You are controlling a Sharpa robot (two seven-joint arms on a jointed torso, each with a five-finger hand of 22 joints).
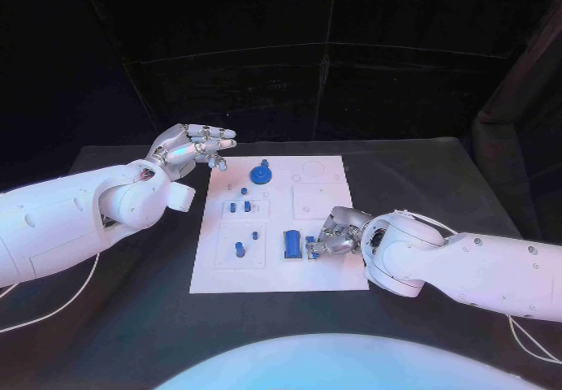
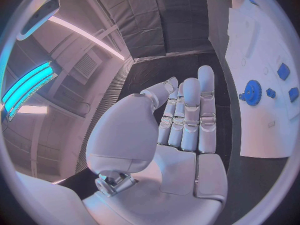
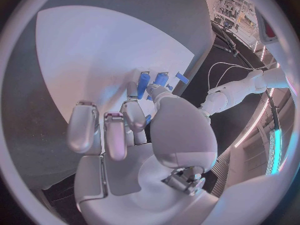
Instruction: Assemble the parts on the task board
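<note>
The white task board (image 1: 322,272) lies in the middle of the table. A blue gear (image 1: 261,173) stands near its far edge, and small blue parts (image 1: 240,207) sit left of centre. A taller blue block (image 1: 291,244) stands near the front. My right hand (image 1: 336,231) hovers over the board's right side, just right of that block. Its thumb and a finger pinch a small blue part (image 3: 148,119) (image 1: 314,245). My left hand (image 1: 188,146) is raised beyond the board's far left corner, fingers straight and holding nothing. The left wrist view shows the left hand (image 2: 187,120), the gear (image 2: 253,92) and the board (image 2: 262,45).
Another small blue part (image 1: 240,249) stands in a square recess at the board's front left. Black table (image 1: 129,317) surrounds the board on all sides. A white cable (image 1: 47,313) trails across the table under my left arm.
</note>
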